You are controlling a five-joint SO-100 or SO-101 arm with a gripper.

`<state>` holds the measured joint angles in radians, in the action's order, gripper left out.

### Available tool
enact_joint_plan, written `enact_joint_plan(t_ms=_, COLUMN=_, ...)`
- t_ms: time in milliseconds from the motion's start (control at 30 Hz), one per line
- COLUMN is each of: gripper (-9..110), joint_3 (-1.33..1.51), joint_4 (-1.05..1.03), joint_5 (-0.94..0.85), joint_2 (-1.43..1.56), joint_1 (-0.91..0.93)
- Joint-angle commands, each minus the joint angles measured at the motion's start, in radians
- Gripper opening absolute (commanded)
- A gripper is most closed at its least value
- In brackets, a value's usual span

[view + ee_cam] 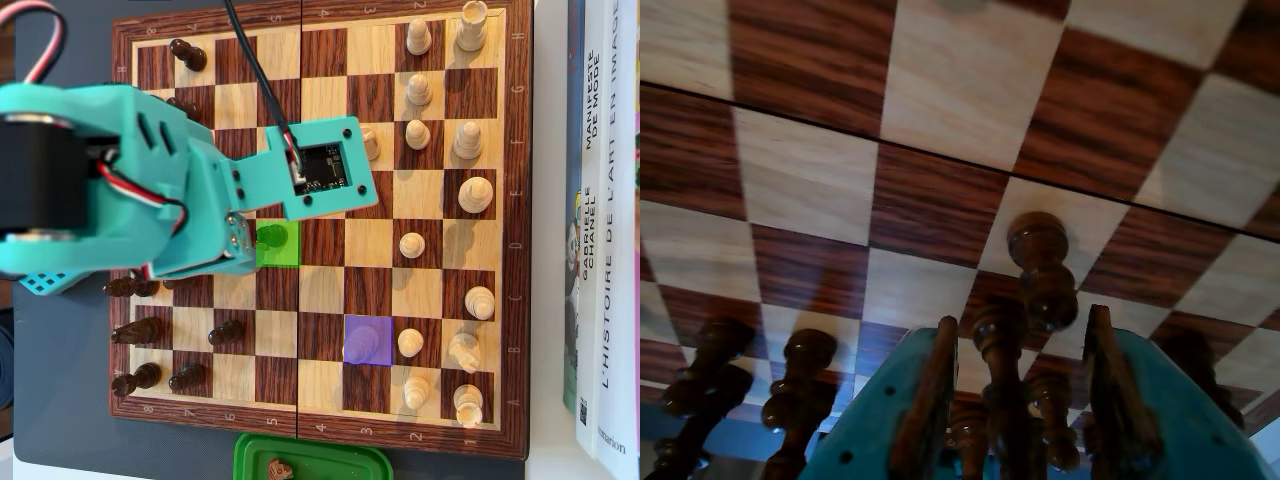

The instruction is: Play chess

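Tool over dark pawn on green square, capture risk nearby

The tool (1015,400) stood spread, teal fingers (925,410) either side of a dark piece (1000,380) in the wrist view, not pressed on it as far as could be told. The chessboard (320,420) lay on the desk. The overhead view showed a green-tinted square (278,243) with a pawn (270,237) on it, just beside the arm (130,190), and a purple-tinted square (367,340) with a piece on it, probably the target.

Risks, as a judgement: dark pieces crowded close around the fingers, so closing or lifting could clip a neighbour such as the dark pawn ahead (1042,270) and topple it. An off-centre pinch on a round stem could let the piece slip or tilt.

The wrist view gave finger spacing and the near neighbours, hidden under the arm from above. The overhead view alone gave the coloured squares, the white pieces (411,343), the green tub (310,462) and the books (600,220)
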<state>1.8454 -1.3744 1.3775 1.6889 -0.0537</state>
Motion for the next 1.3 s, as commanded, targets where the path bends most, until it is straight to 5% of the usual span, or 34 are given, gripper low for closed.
enact_joint_plan(t_ms=0, gripper=19, joint_3=-0.043, joint_4=0.003, joint_5=-0.002, joint_2=-0.008, joint_1=0.015)
enact_joint_plan(t_ms=1267, gripper=18, joint_3=-0.117, joint_4=0.049, joint_5=-0.015, joint_2=-0.147, joint_1=0.06)
